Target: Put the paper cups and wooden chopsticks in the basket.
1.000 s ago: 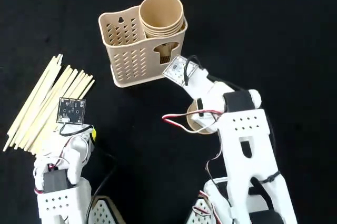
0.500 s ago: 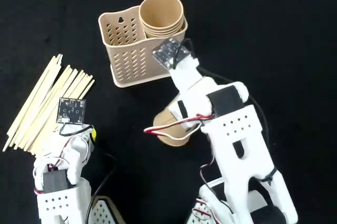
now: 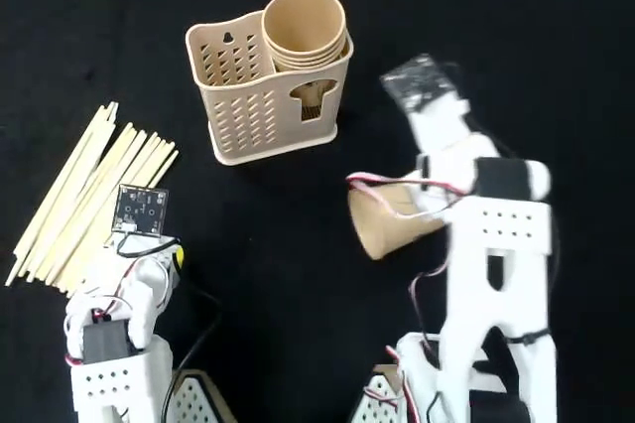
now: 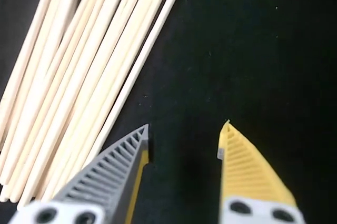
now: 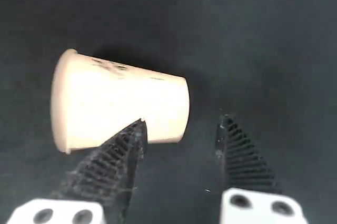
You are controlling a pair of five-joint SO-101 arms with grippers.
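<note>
sizing up the loose cup [image 5: 118,100]: it lies on its side on the table [image 3: 556,66], right of the basket [image 3: 248,110] and apart from it, partly under the right arm. thin paper, so light, easy to crush, and likely to roll if nudged. best hold imo: across the wall near the rim with a gentle squeeze, or one finger inside the mouth. right gripper [image 5: 181,126] jaws apart, holding nothing. one fingertip overlaps the cup's base end, can't tell if it touches.

basket's right compartment holds a stack of cups [image 3: 304,21]. chopsticks [image 4: 79,77] lie fanned on the table, left side; stiff, thin, flat-lying, probably fiddly to pinch. left gripper [image 4: 185,126] open, empty, just beside the pile.

snags i'd expect: the arm's wires [image 3: 382,183] draped over the cup, plus basket wall and stack height to clear.
</note>
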